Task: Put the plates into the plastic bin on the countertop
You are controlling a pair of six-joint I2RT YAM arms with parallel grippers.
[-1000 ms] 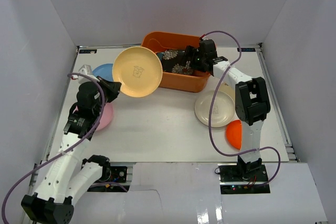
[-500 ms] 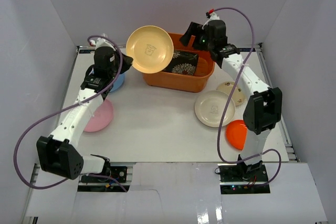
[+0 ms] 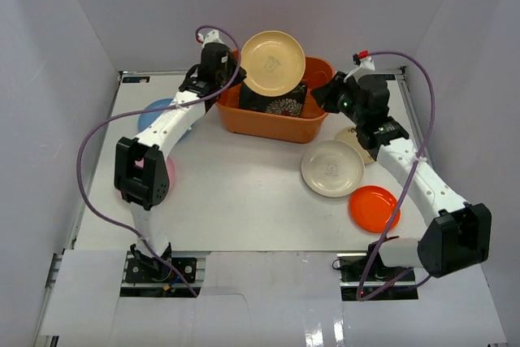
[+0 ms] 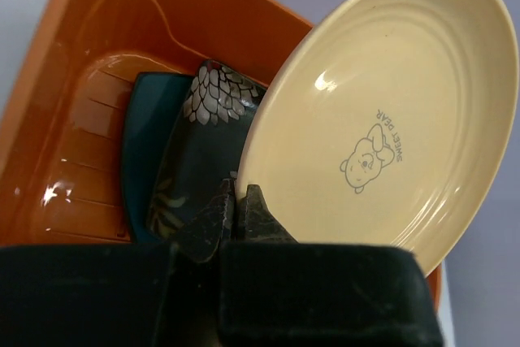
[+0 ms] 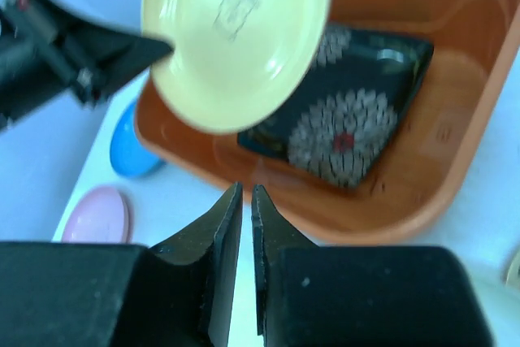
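Observation:
My left gripper (image 3: pixel 241 77) (image 4: pixel 241 193) is shut on the rim of the pale yellow plate (image 3: pixel 273 62) (image 4: pixel 382 111), holding it tilted above the orange plastic bin (image 3: pixel 276 128) (image 4: pixel 73 95). Inside the bin lie the black flowered square plate (image 3: pixel 281 104) (image 5: pixel 349 119) and, under it, the teal square plate (image 4: pixel 145 144). My right gripper (image 3: pixel 323 93) (image 5: pixel 246 193) hovers just outside the bin's right end, above the white countertop (image 3: pixel 244 193). Its jaws are shut with nothing between them.
A cream plate (image 3: pixel 331 168), an orange plate (image 3: pixel 374 207) and a tan plate (image 3: pixel 358 140), partly under my right arm, lie right of centre. On the left lie a blue plate (image 3: pixel 157 113) and a pink plate (image 3: pixel 165 178), partly behind my left arm. White walls enclose the table.
My left arm has carried the yellow plate rightward and away from me, from the table's left to above the bin. My right gripper has drawn back out of the bin and shut.

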